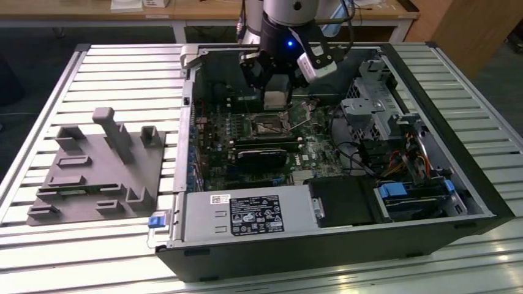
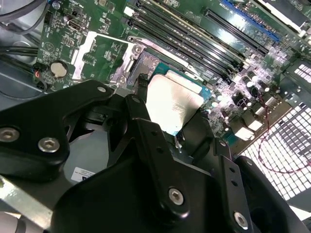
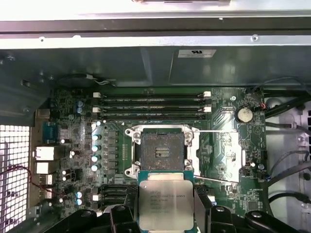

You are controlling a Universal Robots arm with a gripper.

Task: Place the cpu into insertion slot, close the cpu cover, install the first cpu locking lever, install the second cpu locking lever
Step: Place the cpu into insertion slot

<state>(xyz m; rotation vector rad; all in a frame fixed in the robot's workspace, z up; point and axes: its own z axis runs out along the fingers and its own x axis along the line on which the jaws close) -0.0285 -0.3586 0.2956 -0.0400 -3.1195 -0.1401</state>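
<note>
gripping cpu point(image 3: 165, 191) by edges, claw point(image 3: 165, 209) hovers near insertion slot point(image 3: 162, 151) rim

Exterior view high, angled down over computer case point(image 1: 343, 248), both wrist views close, sharing the insertion slot point(image 3: 162, 150) point(image 2: 147, 62).

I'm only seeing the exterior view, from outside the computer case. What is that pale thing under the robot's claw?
Observer: In the first wrist view it is the cpu, a flat silver square clamped between the fingers of the gripper.
Visitor: Is it sitting in its socket?
Observer: No. The insertion slot lies bare with its dark centre uncovered, and the cpu is held apart from it. The cpu cover is folded open beside the slot.
</note>
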